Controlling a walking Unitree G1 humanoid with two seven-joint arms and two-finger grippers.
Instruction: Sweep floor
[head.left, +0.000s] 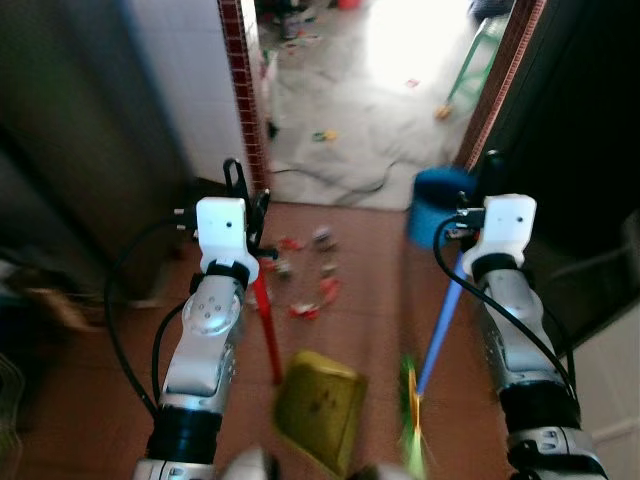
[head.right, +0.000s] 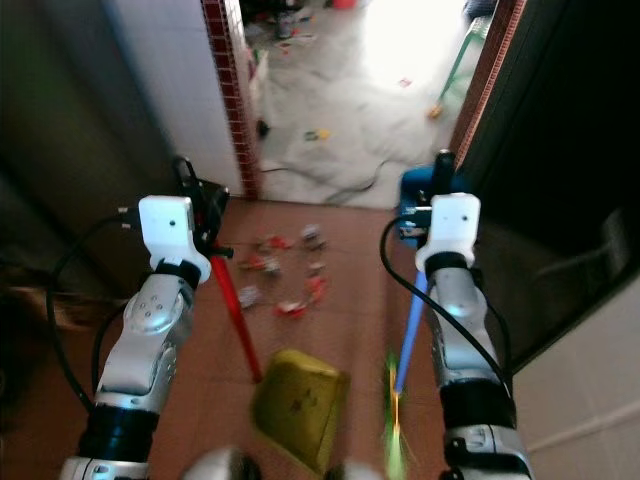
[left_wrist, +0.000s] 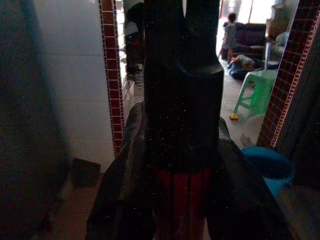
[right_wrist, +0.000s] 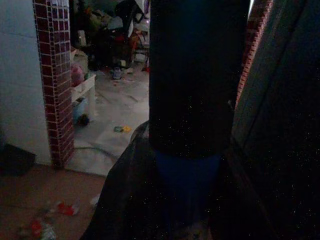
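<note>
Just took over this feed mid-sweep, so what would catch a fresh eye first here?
A scatter of litter lies on the brown floor just before the doorway. The left gripper holds a red handle running down to a yellow dustpan; the right gripper holds a blue broom handle. A blue bucket stands by the right doorpost.

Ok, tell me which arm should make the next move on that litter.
Right, probably. The right claw holds the blue-handled broom; the litter lies between both tools. The left claw holds the red-handled dustpan, which only needs steadying.

head pair: high, down-forward, share doorway (head.left: 360, 100) | wrist cams: close, low, toward doorway
</note>
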